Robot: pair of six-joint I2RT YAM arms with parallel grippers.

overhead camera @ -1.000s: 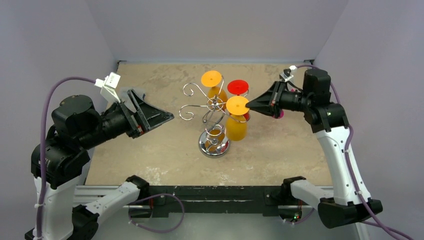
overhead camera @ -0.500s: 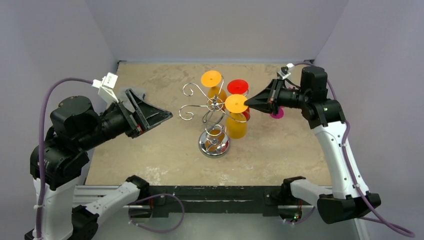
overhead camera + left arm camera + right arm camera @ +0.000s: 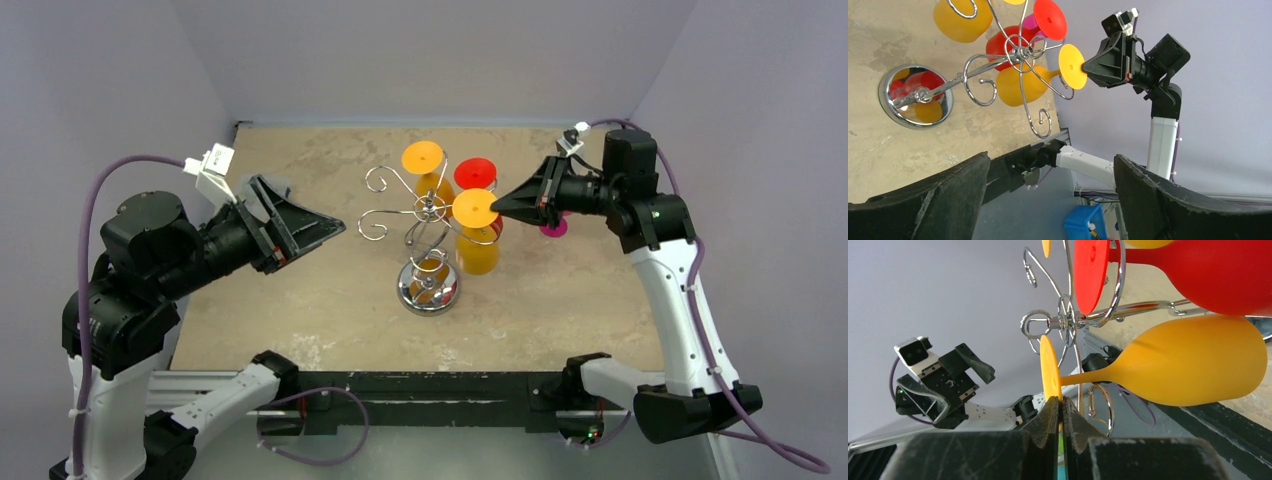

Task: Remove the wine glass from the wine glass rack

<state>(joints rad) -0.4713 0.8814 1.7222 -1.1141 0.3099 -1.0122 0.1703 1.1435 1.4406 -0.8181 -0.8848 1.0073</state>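
Observation:
The chrome wine glass rack (image 3: 429,232) stands mid-table with scroll arms and a round base (image 3: 916,97). Three glasses hang upside down on it: a yellow-orange wine glass (image 3: 476,232) at the right, another orange glass (image 3: 425,165) behind, and a red glass (image 3: 476,177). My right gripper (image 3: 496,207) is shut on the foot rim of the right yellow-orange glass (image 3: 1193,360), pinching the disc's edge (image 3: 1050,371) between its fingers. The glass hangs from the rack arm. My left gripper (image 3: 330,230) is open and empty, held left of the rack, apart from it.
A pink object (image 3: 553,228) lies on the table under the right wrist. Grey walls close in the table on three sides. The arm bases and a black rail (image 3: 420,385) run along the near edge.
My right gripper has moved slightly with the yellow-orange glass's foot in its grip, and the bowl has shifted a little. The left arm has barely moved.

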